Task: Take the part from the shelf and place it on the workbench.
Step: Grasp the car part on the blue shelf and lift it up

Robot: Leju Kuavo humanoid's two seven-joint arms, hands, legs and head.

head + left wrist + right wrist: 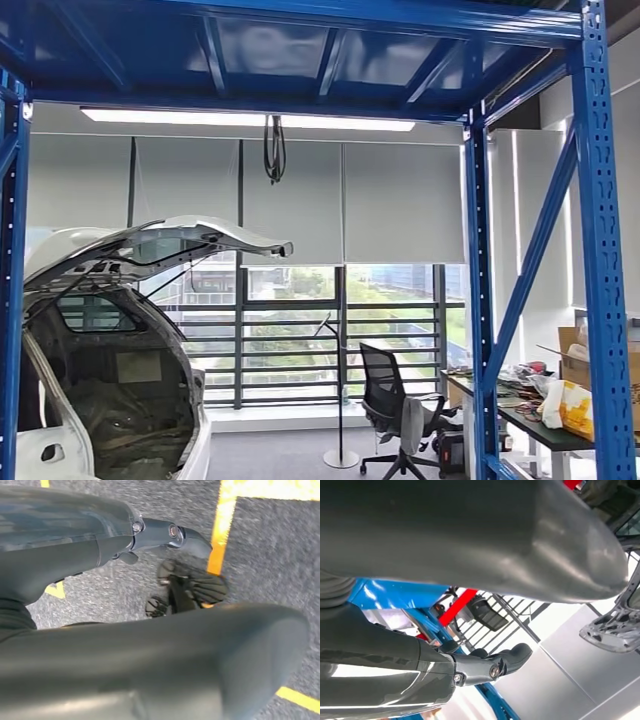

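Note:
The blue steel shelf frame [480, 300] stands close in front of me in the head view, its upright posts on both sides and a deck overhead. My left hand [124, 650] hangs over grey floor, its fingers [188, 535] stretched out and apart from the thumb, holding nothing. My right hand [452, 540] is also empty, fingers [512, 660] straight, beside a blue shelf post [395, 592] with a red beam [457, 605] and the barred window behind the black office chair [486, 612]. I cannot tell which item is the part.
A white car body [113, 300] with its tailgate raised stands at the left. A black office chair [389, 400] and a cluttered table [528, 425] with a cardboard box sit at the right. Yellow tape lines [222, 525] mark the floor.

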